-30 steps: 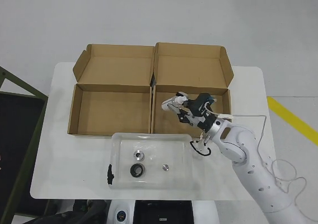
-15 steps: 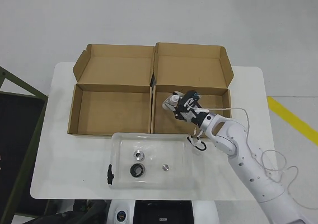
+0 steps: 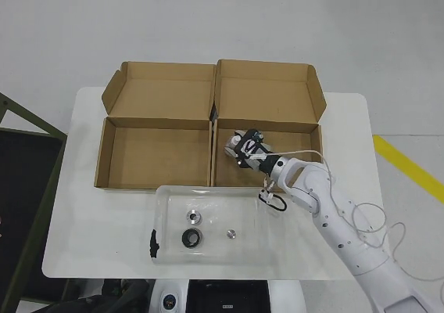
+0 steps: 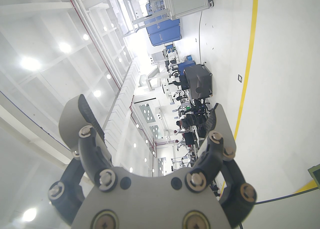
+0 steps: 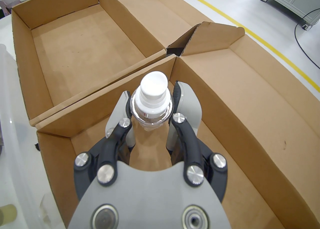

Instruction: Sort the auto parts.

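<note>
My right gripper (image 3: 243, 147) (image 5: 152, 104) is shut on a small cylindrical part (image 5: 153, 97) with a white cap and a shiny metal collar. It holds the part (image 3: 232, 143) above the right cardboard box (image 3: 230, 174) (image 5: 250, 104), close to the wall shared with the left cardboard box (image 3: 155, 156) (image 5: 82, 47). Both boxes look bare inside. The clear plastic bin (image 3: 163, 205) in front of the boxes holds a dark ring-shaped bearing (image 3: 193, 238) and two small silver parts (image 3: 195, 217) (image 3: 230, 233). My left gripper (image 4: 150, 119) points out across the hall, open, with nothing between its fingers.
Both boxes have their lids folded back toward the table's far edge (image 3: 222, 88). A dark green rack (image 3: 3, 156) stands off the table's left side. A thin cable (image 3: 316, 152) loops from my right arm over the right box.
My right gripper has carried the part leftward across the right box, toward the wall shared with the left box. The bin's parts have not moved.
</note>
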Tool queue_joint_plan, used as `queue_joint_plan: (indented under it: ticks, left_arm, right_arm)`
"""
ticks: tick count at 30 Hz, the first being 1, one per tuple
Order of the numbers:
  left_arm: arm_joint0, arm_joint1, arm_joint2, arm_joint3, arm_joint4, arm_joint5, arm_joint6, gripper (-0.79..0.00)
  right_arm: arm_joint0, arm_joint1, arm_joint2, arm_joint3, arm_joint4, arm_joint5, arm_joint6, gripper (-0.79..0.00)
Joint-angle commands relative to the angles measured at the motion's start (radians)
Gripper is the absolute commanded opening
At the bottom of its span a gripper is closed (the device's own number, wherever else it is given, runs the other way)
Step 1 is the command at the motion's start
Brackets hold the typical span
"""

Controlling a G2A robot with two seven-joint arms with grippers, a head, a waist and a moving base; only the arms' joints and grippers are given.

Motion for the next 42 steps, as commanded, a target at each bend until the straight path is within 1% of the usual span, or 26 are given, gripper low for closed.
queue_joint_plan:
  ticks: [1, 2, 3, 4, 9, 14, 21, 22, 24, 27, 30, 33, 37, 42]
  left_arm:
    - [0.0, 0.0, 0.0, 0.0, 0.0, 0.0, 0.0, 0.0]
    - [0.0, 0.0, 0.0, 0.0, 0.0, 0.0, 0.0, 0.0]
    - [0.0, 0.0, 0.0, 0.0, 0.0, 0.0, 0.0, 0.0]
    - [0.0, 0.0, 0.0, 0.0, 0.0, 0.0, 0.0, 0.0]
    - [0.0, 0.0, 0.0, 0.0, 0.0, 0.0, 0.0, 0.0]
    - [0.0, 0.0, 0.0, 0.0, 0.0, 0.0, 0.0, 0.0]
    - [0.0, 0.0, 0.0, 0.0, 0.0, 0.0, 0.0, 0.0]
    - [0.0, 0.0, 0.0, 0.0, 0.0, 0.0, 0.0, 0.0]
    - [0.0, 0.0, 0.0, 0.0, 0.0, 0.0, 0.0, 0.0]
    - [0.0, 0.0, 0.0, 0.0, 0.0, 0.0, 0.0, 0.0]
    - [0.0, 0.0, 0.0, 0.0, 0.0, 0.0, 0.0, 0.0]
    - [0.0, 0.0, 0.0, 0.0, 0.0, 0.0, 0.0, 0.0]
    - [0.0, 0.0, 0.0, 0.0, 0.0, 0.0, 0.0, 0.0]
    - [0.0, 0.0, 0.0, 0.0, 0.0, 0.0, 0.0, 0.0]
  right_arm:
    - [0.005, -0.002, -0.005, 0.007, -0.005, 0.0, 0.007, -0.465]
    - [0.008, -0.003, -0.007, 0.01, -0.006, 0.001, 0.008, -0.413]
    - [0.01, -0.004, -0.009, 0.014, -0.006, -0.001, 0.01, -0.175]
    - [0.011, -0.005, -0.01, 0.016, -0.006, -0.001, 0.012, 0.0]
    - [0.009, -0.008, 0.001, 0.003, 0.012, 0.012, 0.008, 0.0]
    - [-0.014, -0.004, 0.037, -0.068, 0.032, 0.024, 0.006, 0.0]
    - [-0.054, 0.015, 0.101, -0.2, 0.024, -0.051, 0.068, 0.0]
    - [-0.067, 0.017, 0.113, -0.216, 0.05, -0.063, 0.068, 0.0]
    - [-0.08, 0.023, 0.131, -0.249, 0.073, -0.111, 0.092, 0.0]
    - [-0.106, 0.036, 0.154, -0.3, 0.056, -0.2, 0.135, 0.0]
    - [-0.15, 0.049, 0.185, -0.354, 0.05, -0.262, 0.167, 0.0]
    - [-0.199, 0.061, 0.215, -0.415, 0.04, -0.302, 0.201, 0.0]
    - [-0.26, 0.074, 0.248, -0.493, 0.016, -0.327, 0.236, 0.0]
    - [-0.324, 0.087, 0.249, -0.564, -0.041, -0.372, 0.267, 0.0]
